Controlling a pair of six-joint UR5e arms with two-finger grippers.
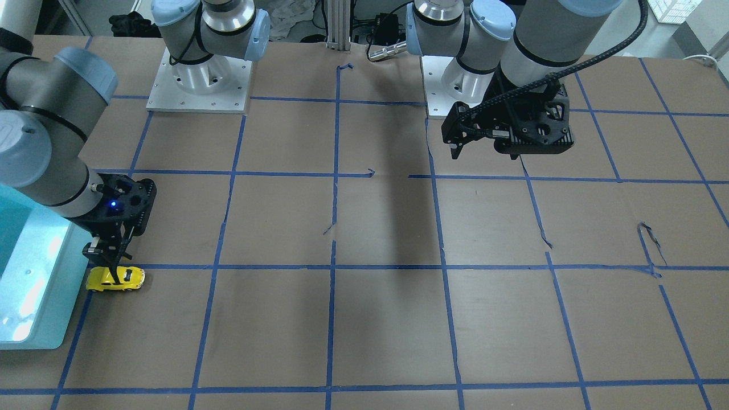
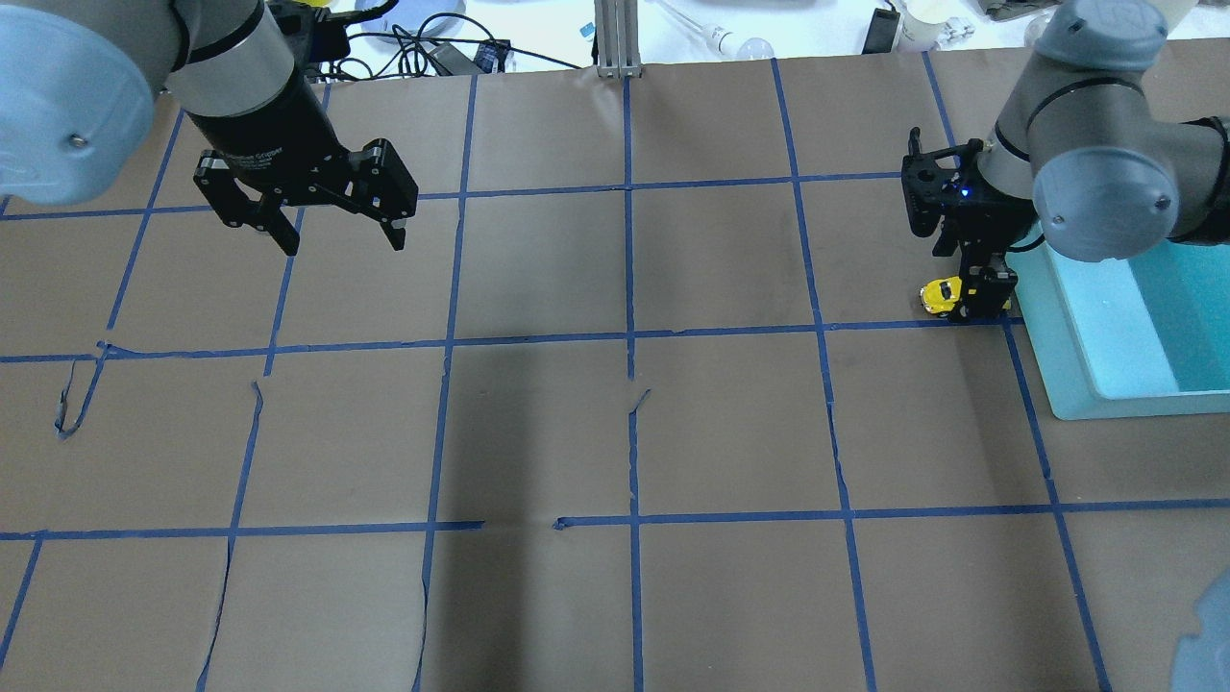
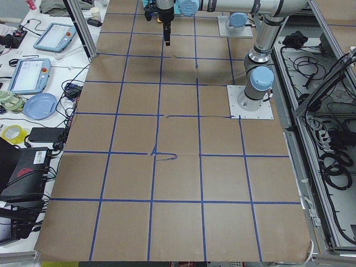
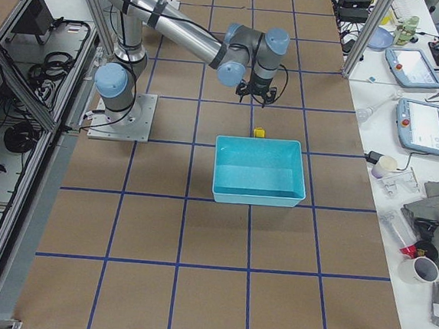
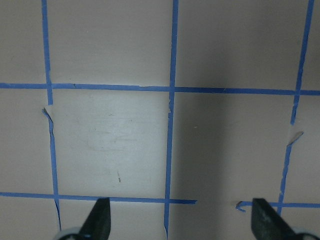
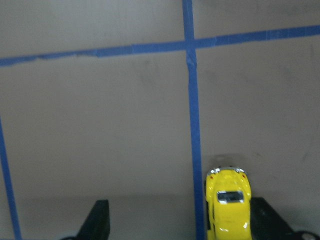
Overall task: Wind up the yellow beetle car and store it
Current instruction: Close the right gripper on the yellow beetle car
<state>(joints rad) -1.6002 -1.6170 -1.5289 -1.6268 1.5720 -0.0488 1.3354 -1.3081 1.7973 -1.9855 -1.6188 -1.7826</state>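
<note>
The yellow beetle car (image 1: 115,278) stands on the brown paper table beside the teal bin (image 1: 34,336). It also shows in the overhead view (image 2: 942,294) and the right side view (image 4: 259,132). My right gripper (image 1: 115,272) is down over the car. In the right wrist view the car (image 6: 228,209) sits between the widely spread fingers, close to the right-hand finger (image 6: 267,222), and this gripper (image 6: 182,225) is open. My left gripper (image 2: 332,235) is open and empty. It hovers above the table far from the car, and its wrist view (image 5: 182,225) shows only table.
The teal bin (image 2: 1076,384) stands well in from the table edge right next to the car and the right arm. Blue tape lines grid the brown paper, torn in places. Operators' tablets, cups and cables lie on side tables beyond the table's ends.
</note>
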